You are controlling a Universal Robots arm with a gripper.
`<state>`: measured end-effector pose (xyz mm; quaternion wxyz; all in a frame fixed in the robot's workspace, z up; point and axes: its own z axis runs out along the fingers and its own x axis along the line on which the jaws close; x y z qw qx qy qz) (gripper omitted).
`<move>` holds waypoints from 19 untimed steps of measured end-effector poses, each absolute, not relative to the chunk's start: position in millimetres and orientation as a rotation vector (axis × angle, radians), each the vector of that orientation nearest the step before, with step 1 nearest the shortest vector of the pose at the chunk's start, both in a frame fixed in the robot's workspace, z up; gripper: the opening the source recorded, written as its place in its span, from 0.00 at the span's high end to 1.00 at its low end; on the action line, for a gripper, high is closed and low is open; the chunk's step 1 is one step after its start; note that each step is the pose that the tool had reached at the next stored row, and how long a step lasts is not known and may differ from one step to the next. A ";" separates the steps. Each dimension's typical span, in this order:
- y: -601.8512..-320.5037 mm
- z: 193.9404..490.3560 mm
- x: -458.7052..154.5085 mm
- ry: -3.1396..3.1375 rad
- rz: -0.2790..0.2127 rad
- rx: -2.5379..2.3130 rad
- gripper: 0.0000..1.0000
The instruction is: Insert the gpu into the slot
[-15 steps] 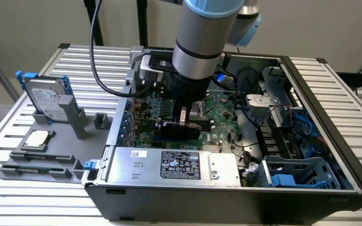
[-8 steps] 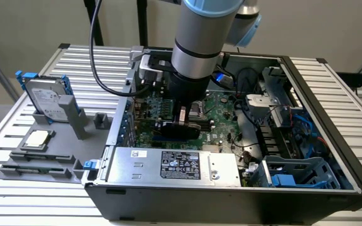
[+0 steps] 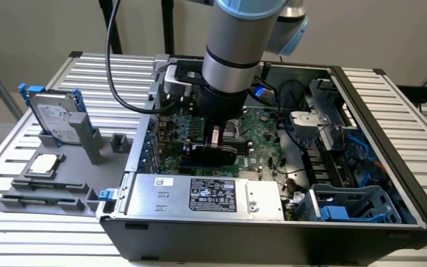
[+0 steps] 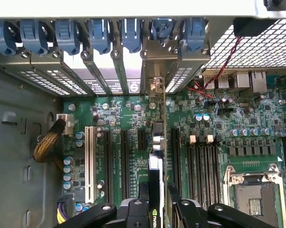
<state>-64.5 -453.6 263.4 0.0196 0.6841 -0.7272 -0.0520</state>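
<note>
Reaching arm [image 3: 232,50]: in the exterior view it hangs from above into the open computer case [image 3: 391,222], which sits on the slatted desk [image 3: 35,239].
tool [image 3: 215,142]: low over the green motherboard [image 3: 262,139], clamped on the gpu.
gpu [image 3: 209,153]: black card at the tool's tip, close over the board near the middle of the case.
power supply [image 3: 206,194]: silver labelled box along the near wall, just beside the gpu.
hard drive [image 3: 54,117]: upright in a grey holder on the desk, at the exterior view's left, well apart from the case.
fingers [image 4: 181,209]: in the wrist view, one against each face of the card, with only the card between them.
card's attitude: upright and edge-on, running from the tool to the rear panel.
bracket [image 4: 157,88]: silvery, at the rear openings under the blue clips [image 4: 131,33].
neighbours: black connector strips either side, white connector [image 4: 90,161] farther off.
slot: hidden by the card, so I cannot tell whether the card is seated.
</note>
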 end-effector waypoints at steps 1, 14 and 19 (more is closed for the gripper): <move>-453.6 263.4 -64.5 -2.255 -0.161 2.124 0.74; -451.7 263.3 -64.5 -2.239 -0.161 2.140 0.74; -451.5 263.3 -65.2 -2.236 -0.160 2.143 0.74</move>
